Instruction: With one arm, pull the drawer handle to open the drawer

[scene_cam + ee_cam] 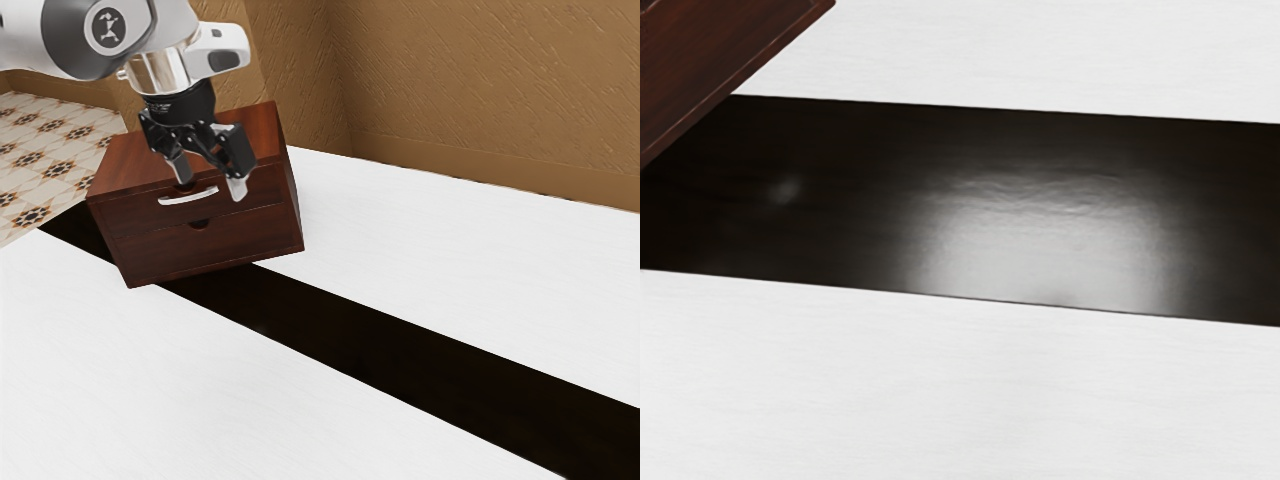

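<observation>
While arm slants down over cabinet, end effector hangs released, fingers spread, at drawer handle.

White table — 1 dark stripe; patterned floor, perhaps tiled.

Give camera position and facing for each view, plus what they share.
Exterior view: beside the arm, above table height, looking down across the white table at the drawer box; shows the arm's end and the gripper, open at the handle.
Wrist view: on the hand, facing down and outward over the dark strip; catches a corner of the drawer box.
Shared: drawer box, dark strip, white table.
</observation>
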Controlling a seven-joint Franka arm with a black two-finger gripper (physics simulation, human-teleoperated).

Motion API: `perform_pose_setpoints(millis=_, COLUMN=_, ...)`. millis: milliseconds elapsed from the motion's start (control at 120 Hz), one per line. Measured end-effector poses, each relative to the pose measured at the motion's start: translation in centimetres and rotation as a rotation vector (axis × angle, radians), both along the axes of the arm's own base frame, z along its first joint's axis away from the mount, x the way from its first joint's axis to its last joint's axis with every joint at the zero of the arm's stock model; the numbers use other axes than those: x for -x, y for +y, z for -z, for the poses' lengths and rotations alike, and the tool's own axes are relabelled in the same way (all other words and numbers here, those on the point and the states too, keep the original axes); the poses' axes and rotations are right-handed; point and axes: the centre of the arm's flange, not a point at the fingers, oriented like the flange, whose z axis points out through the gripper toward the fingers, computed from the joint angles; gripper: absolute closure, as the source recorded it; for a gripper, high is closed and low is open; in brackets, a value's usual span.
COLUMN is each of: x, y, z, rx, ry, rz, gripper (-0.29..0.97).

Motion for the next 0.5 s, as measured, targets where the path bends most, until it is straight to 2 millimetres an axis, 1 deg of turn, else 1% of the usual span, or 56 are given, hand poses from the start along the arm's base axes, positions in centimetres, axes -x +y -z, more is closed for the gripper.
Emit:
perform_pose_setpoints(millis=117, x=0.0, y=0.0, z=0.0, rx=0.0, ry=0.001, rz=0.001, gripper=0.0)
perform_pose_setpoints(millis=142, x=0.2, y=0.0, z=-0.3, rx=0.002, ry=-0.004, rz=0.002, gripper=0.0)
perform_pose_setpoints(millis=150, x=0.4, y=0.0, z=-0.8, rx=0.004, ry=-0.014, rz=0.003, gripper=0.0)
perform_pose_setpoints(millis=183, x=2.1, y=-0.1, z=-5.4, rx=0.002, ry=-0.108, rz=0.005, gripper=0.0)
perform_pose_setpoints(millis=208, x=3.3, y=-0.1, z=-8.1, rx=-0.003, ry=-0.164, rz=0.004, gripper=0.0)
perform_pose_setpoints(millis=242, x=4.4, y=-0.1, z=-10.2, rx=-0.007, ry=-0.21, rz=0.002, gripper=0.0)
perform_pose_setpoints(millis=275, x=5.1, y=0.0, z=-11.3, rx=-0.009, ry=-0.234, rz=-0.001, gripper=0.0)
perform_pose_setpoints(millis=342, x=5.7, y=0.3, z=-12.2, rx=-0.013, ry=-0.251, rz=-0.007, gripper=0.0)
perform_pose_setpoints(millis=500, x=5.9, y=0.7, z=-12.3, rx=-0.016, ry=-0.248, rz=-0.021, gripper=0.0)
